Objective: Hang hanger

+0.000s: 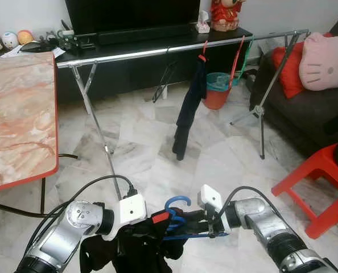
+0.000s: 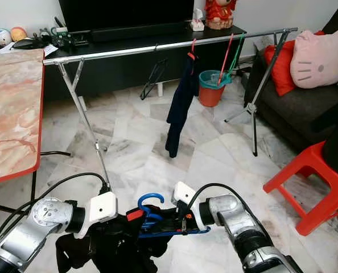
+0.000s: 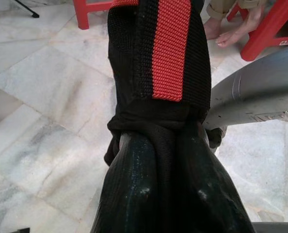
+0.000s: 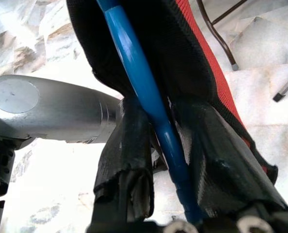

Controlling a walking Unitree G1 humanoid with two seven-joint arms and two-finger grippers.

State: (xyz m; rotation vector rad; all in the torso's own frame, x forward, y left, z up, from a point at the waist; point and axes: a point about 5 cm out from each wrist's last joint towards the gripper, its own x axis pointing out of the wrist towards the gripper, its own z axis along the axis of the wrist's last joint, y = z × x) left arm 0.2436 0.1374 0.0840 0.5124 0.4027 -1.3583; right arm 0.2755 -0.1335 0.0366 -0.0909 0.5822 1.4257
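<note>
A blue hanger (image 1: 176,211) with a black garment (image 1: 136,247) trimmed in red sits low in front of me, held between both arms. My right gripper (image 1: 187,223) is shut on the blue hanger (image 4: 143,92), whose bar runs between its fingers (image 4: 122,160). My left gripper (image 1: 136,232) is shut on the black garment (image 3: 156,63), with the cloth bunched over its fingers (image 3: 168,189). The silver drying rack rail (image 1: 174,50) spans the room ahead, with a dark garment (image 1: 189,108) hanging on it from a red hanger.
A marble-top table (image 1: 18,114) with a red rim is on the left. A red plastic stool (image 1: 322,182) and a dark sofa with a pink cushion (image 1: 325,60) are on the right. A TV cabinet (image 1: 152,42) and a red bucket (image 1: 217,90) lie behind the rack. A person's foot (image 3: 233,29) is by a stool.
</note>
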